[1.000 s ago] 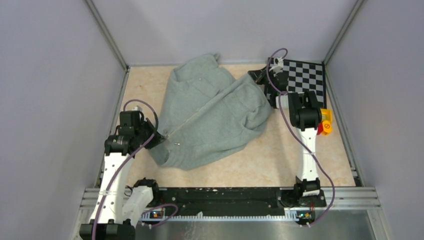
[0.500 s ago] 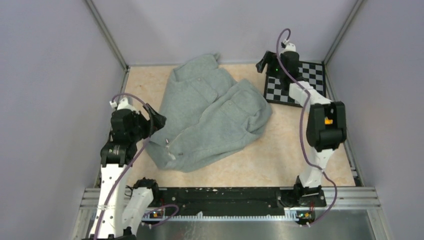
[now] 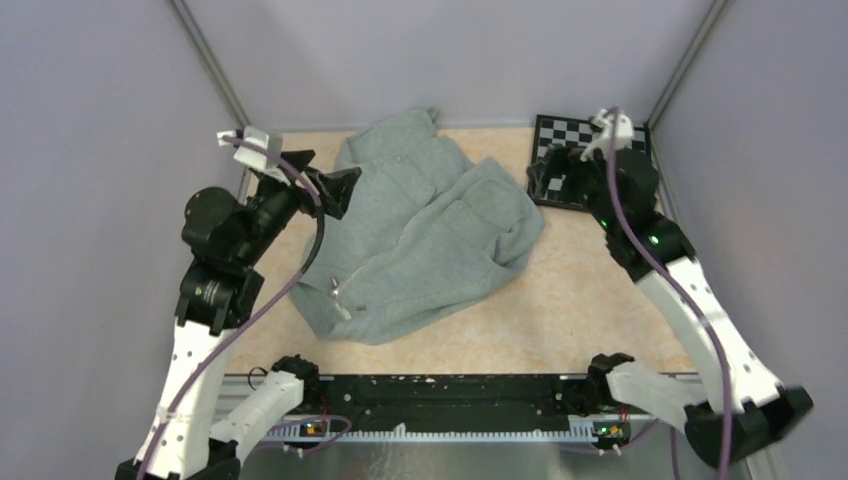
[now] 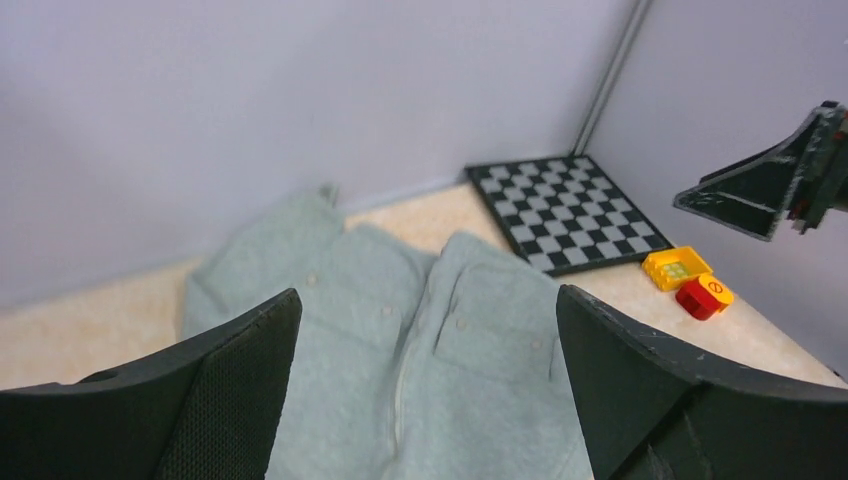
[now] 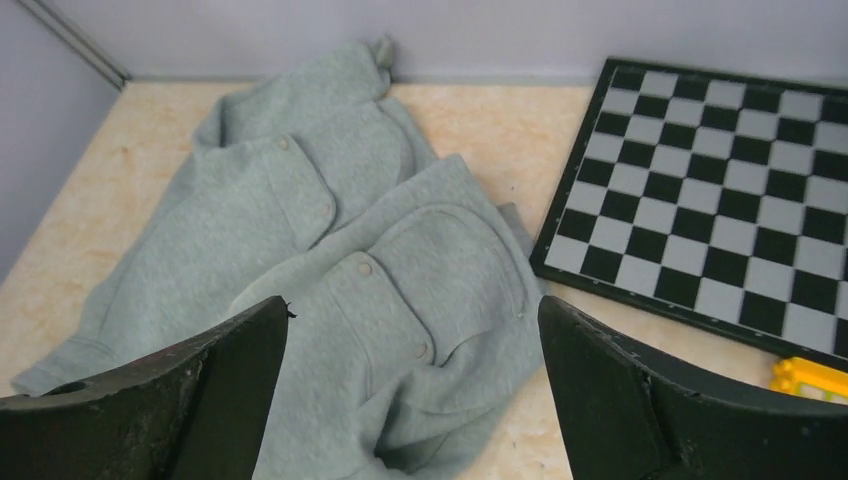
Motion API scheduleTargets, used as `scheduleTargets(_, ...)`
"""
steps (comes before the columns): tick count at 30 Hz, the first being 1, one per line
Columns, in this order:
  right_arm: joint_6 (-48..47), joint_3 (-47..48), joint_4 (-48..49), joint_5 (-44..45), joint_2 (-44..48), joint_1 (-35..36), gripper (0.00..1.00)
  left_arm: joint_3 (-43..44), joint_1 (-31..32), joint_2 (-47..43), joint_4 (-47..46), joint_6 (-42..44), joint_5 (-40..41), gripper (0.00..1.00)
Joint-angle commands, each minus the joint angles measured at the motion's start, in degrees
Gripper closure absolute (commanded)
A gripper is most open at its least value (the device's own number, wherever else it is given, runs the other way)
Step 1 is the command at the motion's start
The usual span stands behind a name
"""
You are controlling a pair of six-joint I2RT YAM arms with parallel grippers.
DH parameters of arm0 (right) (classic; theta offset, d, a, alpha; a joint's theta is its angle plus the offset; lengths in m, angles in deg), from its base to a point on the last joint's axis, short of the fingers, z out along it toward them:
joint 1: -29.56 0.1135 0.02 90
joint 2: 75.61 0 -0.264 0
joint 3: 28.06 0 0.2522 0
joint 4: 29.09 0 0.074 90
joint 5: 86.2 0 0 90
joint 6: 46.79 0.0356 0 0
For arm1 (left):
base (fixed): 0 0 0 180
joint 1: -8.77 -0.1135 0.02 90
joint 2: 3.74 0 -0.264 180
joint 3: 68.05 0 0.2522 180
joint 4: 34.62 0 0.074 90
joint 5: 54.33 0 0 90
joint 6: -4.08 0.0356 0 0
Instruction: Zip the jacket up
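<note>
The light-grey fleece jacket [image 3: 420, 235] lies crumpled on the table, its two pocketed front panels meeting along a pale zipper [image 4: 405, 390]. The metal pull [image 3: 338, 292] rests near the hem at the lower left. My left gripper [image 3: 335, 190] hangs open above the jacket's left edge, holding nothing. In its wrist view the jacket [image 4: 400, 340] shows between the spread fingers of the left gripper [image 4: 428, 295]. My right gripper [image 3: 555, 175] is open, raised over the checkerboard, apart from the cloth. Its wrist view shows the jacket [image 5: 330, 250] below the right gripper [image 5: 415, 300].
A black-and-white checkerboard [image 3: 570, 135] lies at the back right corner, next to the jacket's right side. A yellow block [image 4: 675, 268] and a red block [image 4: 705, 293] sit near its front edge. Grey walls enclose the table on three sides.
Both grippers went from shut to open and let go of the jacket. Both arms rose and pulled away, the left toward the back left, the right over the checkerboard. The cloth slackened.
</note>
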Motion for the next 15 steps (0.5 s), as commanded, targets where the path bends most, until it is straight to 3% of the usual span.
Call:
scheduleTargets(1,-1.7,-1.1,-1.5,1.2,18.0,-0.2,0.07,1.0,5.6,-5.2,-9.7,10.5,4.2,0.01)
scheduleTargets(5,-2.3,2.3,-1.5,2.4,26.4,-0.2,0.07,-0.7,8.3,-9.1,-14.2,14.6,8.8,0.01)
scheduleTargets(10,-4.8,8.4,-2.6,6.2,30.9,-0.2,0.06,2.0,9.7,-10.1,-13.2,17.0,11.8,0.01)
scheduleTargets(15,-8.4,7.7,-1.5,4.8,34.1,-0.2,0.06,3.3,10.2,-10.6,-13.8,17.2,12.2,0.01)
